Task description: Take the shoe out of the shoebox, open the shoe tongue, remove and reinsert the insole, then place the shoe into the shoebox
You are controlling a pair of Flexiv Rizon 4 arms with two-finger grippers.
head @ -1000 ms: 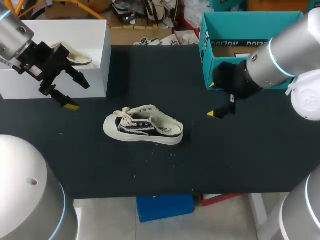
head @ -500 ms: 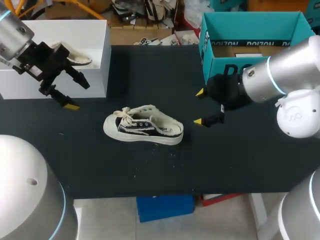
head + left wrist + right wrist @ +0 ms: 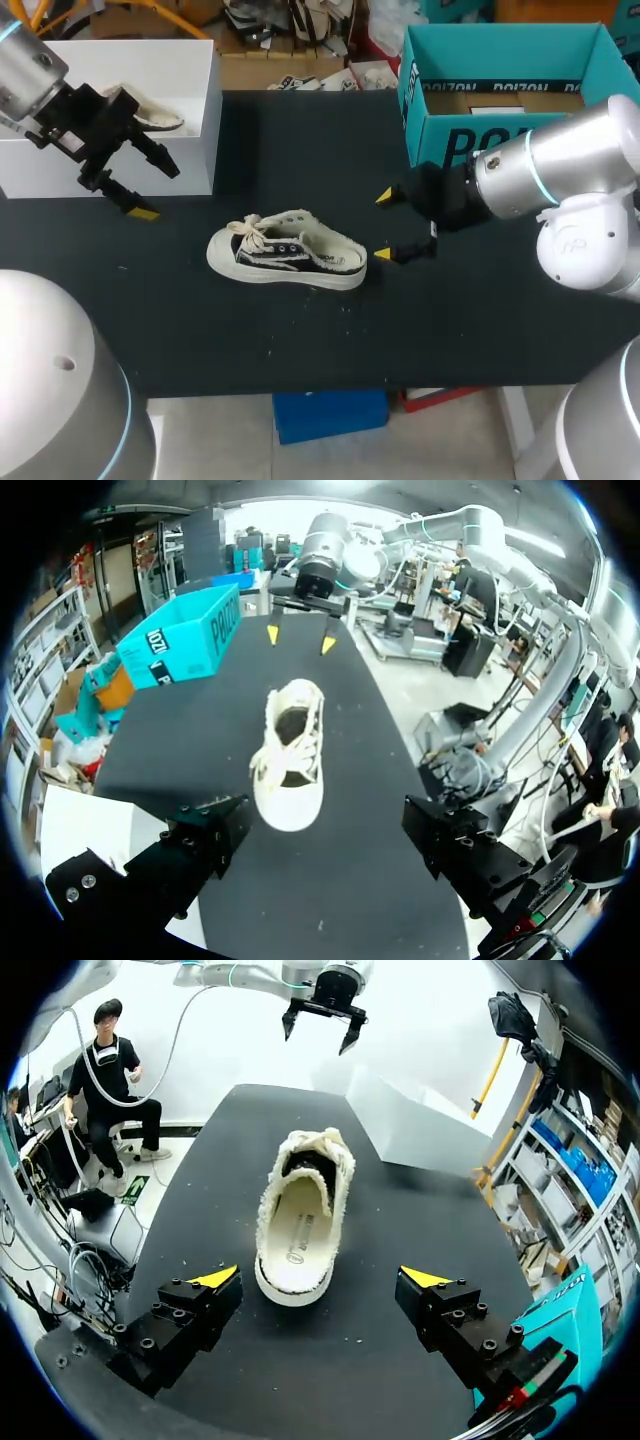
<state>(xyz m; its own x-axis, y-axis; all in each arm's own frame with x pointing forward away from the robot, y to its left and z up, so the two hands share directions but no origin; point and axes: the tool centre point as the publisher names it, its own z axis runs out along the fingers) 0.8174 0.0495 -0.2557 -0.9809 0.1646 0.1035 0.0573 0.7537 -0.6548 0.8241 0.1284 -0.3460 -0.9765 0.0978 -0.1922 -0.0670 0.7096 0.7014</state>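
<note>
Shoe [image 3: 287, 251] sits upright on its sole on the black table [image 3: 300, 340], outside both boxes. It is a black-and-white low sneaker with cream fleecy lining and cream laces [image 3: 250, 228] loose over the toe end.

Right tool [image 3: 383, 225] is spread wide and holds nothing. It hangs low just behind the shoe's heel, with a small gap and no contact. In the right wrist view the shoe [image 3: 300, 1215] lies straight ahead of the right tool [image 3: 320, 1278], heel end nearest and roughly centred between the two yellow tips, toe pointing away. The insole [image 3: 297, 1225] shows inside the opening, lying flat. The teal shoebox [image 3: 500, 80] is behind and beside the right arm, open top up, well apart from the shoe.

Left tool [image 3: 157, 192] is also spread and empty, held above the table just in front of the white box [image 3: 190, 110] and well apart from the shoe. In the left wrist view the shoe [image 3: 290, 760] is ahead of the left tool [image 3: 325, 825], toe end nearest. The right tool [image 3: 297, 635] shows beyond the heel and the teal shoebox [image 3: 185, 635] off to one side. A pale, shoe-like item [image 3: 150, 115] lies in the white box; can't tell exactly what it is.

In the right wrist view the left tool [image 3: 320, 1030] hangs past the toe, beside the white box [image 3: 420, 1125].
</note>
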